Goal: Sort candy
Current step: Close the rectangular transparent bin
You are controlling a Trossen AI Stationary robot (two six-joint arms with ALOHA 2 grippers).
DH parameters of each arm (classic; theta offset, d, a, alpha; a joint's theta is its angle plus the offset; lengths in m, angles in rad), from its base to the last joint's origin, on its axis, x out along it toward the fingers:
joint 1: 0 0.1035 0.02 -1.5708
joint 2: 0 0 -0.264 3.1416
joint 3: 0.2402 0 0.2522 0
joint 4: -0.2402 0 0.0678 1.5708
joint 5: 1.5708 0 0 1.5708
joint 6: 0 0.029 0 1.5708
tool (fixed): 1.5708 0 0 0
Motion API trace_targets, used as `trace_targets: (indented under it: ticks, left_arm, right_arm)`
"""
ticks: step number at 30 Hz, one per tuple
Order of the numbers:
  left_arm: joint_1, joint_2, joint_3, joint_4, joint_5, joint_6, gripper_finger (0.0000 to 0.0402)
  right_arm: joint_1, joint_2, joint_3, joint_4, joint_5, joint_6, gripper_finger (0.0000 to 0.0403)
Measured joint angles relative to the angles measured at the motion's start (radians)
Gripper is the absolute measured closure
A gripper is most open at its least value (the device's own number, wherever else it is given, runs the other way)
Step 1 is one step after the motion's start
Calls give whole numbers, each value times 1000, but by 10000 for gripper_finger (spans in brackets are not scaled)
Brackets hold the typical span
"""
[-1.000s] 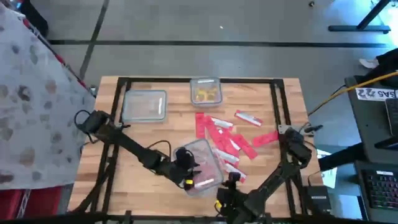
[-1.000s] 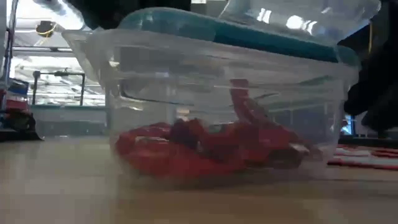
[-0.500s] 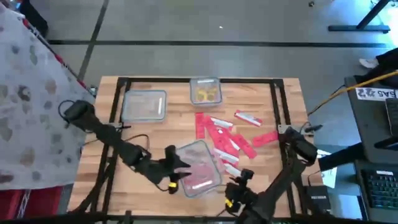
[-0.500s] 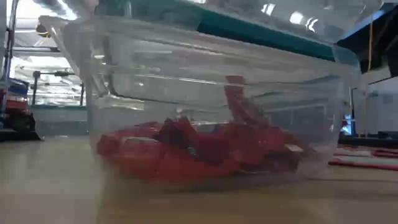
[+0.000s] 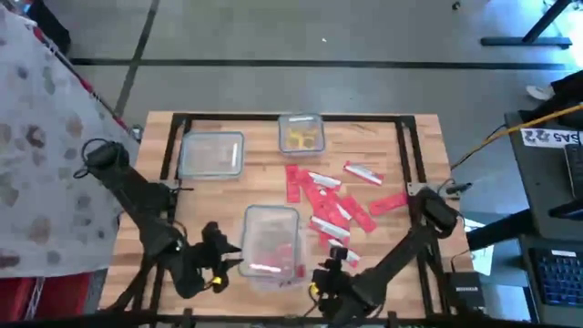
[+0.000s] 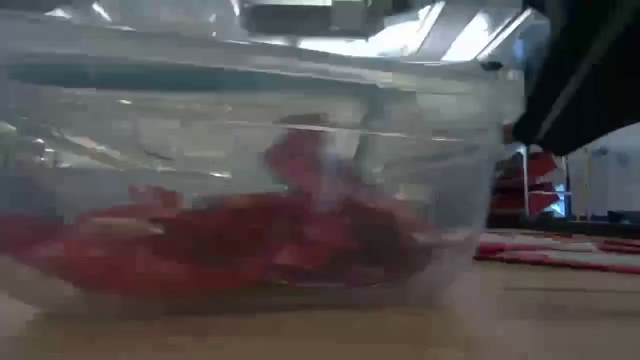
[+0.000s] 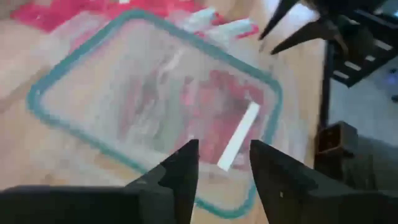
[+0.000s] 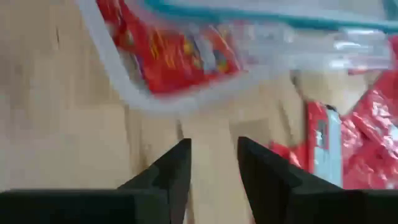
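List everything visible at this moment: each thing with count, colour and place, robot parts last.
Tub with red candy: one, clear with teal rim, near edge of the table, between the grippers.
Empty tub: one, clear, far left.
Tub with yellow pieces: one, clear, far middle.
Loose candy: many packets, red and pink, spread on the table centre-right.
Patterned cloth: one, grey-white, left of the table.
Left gripper: dark, open, left of the near tub.
Right gripper: dark, open, right of the near tub.
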Motion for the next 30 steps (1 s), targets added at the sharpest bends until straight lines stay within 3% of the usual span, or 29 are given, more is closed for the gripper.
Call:
trace_targets:
  ticks: [6,11,13,16,19,23,30]
  left_arm:
    - [-7,0,0,-143,-10,-117,273]
    - [52,0,0,-483,-52,-352,273]
    - [95,0,0,-546,-96,-364,273]
    - [185,0,0,-520,-106,-247,273]
    - [289,0,-11,-386,-97,-33,273]
    - [428,0,-58,-190,4,237,273]
    - [636,0,-115,-80,163,418,273]
  right_arm:
    - [15,-3,7,8,-25,21,286]
    - [31,-4,-42,263,-109,-101,286]
    - [29,-4,-70,389,-120,-144,286]
    - [14,-5,-134,517,-145,-168,286]
    - [-2,-3,-195,624,-161,-192,286]
    - [-4,-3,-243,729,-143,-238,286]
    - [1,-14,-266,728,-89,-261,286]
